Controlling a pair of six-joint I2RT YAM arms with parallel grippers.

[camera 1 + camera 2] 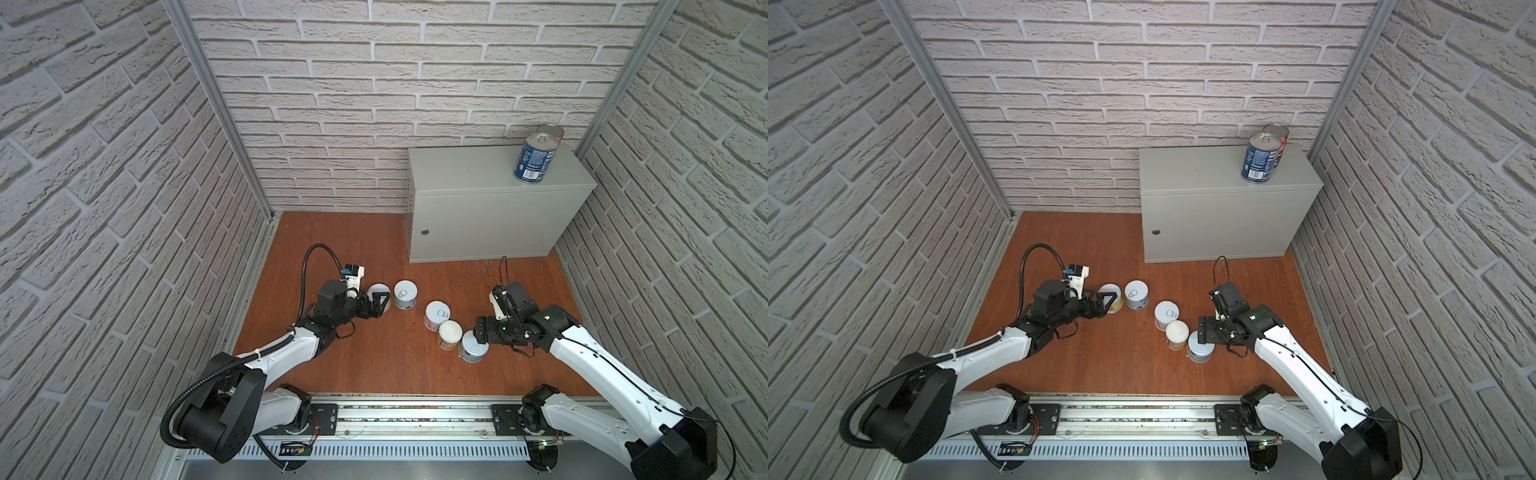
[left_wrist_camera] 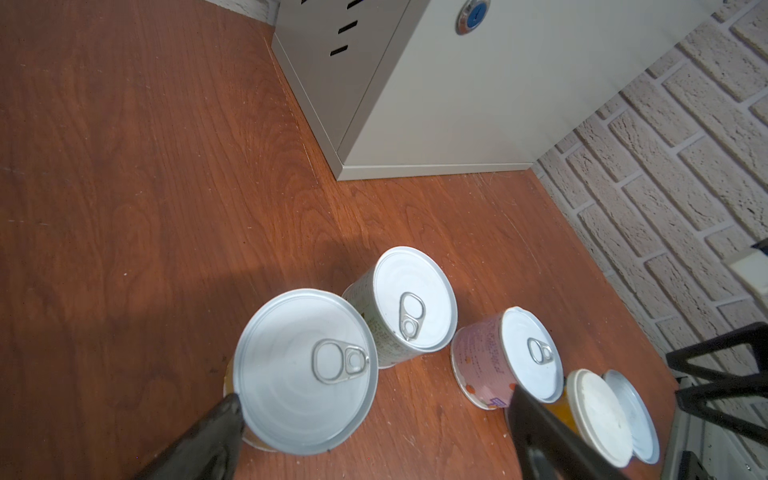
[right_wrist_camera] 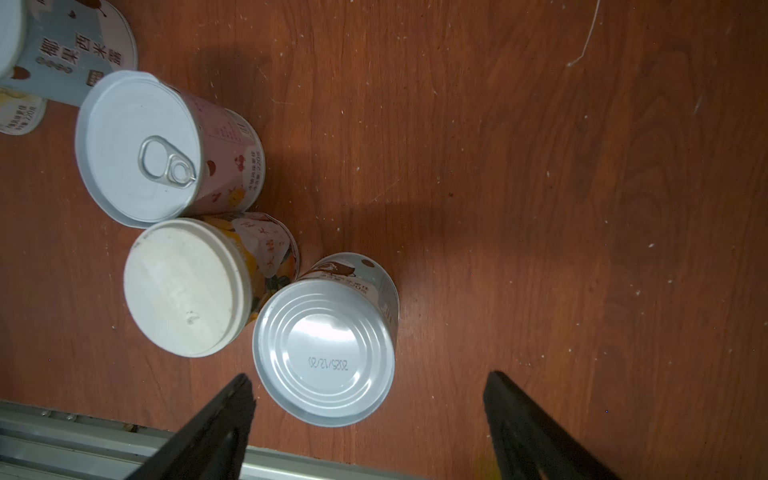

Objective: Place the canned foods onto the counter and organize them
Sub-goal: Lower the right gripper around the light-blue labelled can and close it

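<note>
Two tall cans (image 1: 535,157) (image 1: 1260,158) stand at the right end of the grey counter (image 1: 469,174) (image 1: 1196,220), a dark-blue one in front of a partly red one. Several short cans stand on the wooden floor. My left gripper (image 1: 380,302) (image 2: 374,415) is open around the yellow-labelled can (image 2: 305,370) (image 1: 377,291); one finger touches its rim. Beside that can stands a pale-labelled can (image 1: 405,294) (image 2: 411,303). My right gripper (image 1: 478,332) (image 3: 370,395) is open, with the grey can (image 3: 328,345) (image 1: 473,345), date stamp up, lying partly between its fingers. The orange can (image 3: 187,286) (image 1: 449,334) and the pink can (image 3: 141,149) (image 1: 437,315) stand close by it.
Brick-patterned walls enclose the floor on three sides. The counter stands against the back right corner, with a round lock (image 1: 424,232) on its front. A metal rail (image 1: 415,415) carrying both arm bases runs along the near edge.
</note>
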